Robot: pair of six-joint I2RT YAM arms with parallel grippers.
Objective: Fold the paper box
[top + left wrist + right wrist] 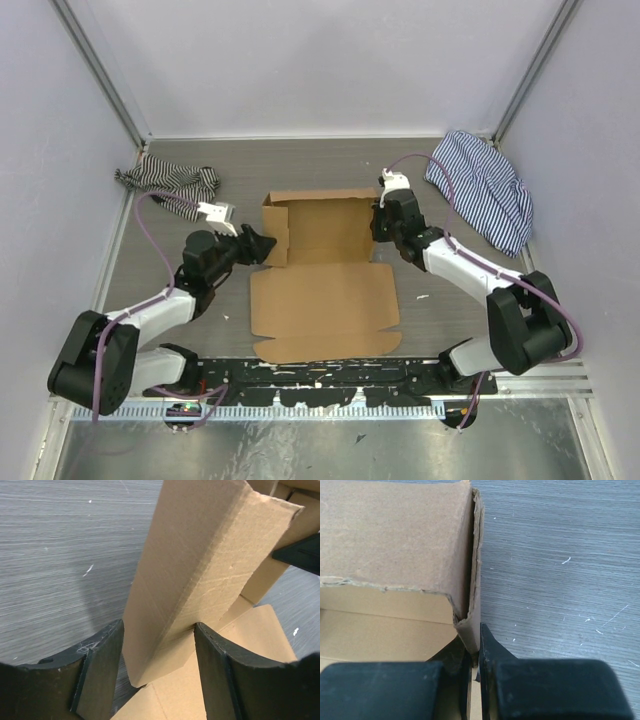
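Brown cardboard, the paper box [325, 290] lies mid-surface [420, 335] between the two arms. Its far half has its walls raised and its lid panel lies flat towards the arm bases. The right hand [382, 222] is clenched on the top edge of the right side wall. The left hand [262, 243] straddles the tilted, folded left side wall. Its fingers [100, 670] stand apart with the cardboard filling the gap; I cannot tell whether they pinch it. Striped cloths [170, 182] lie in both far corners.
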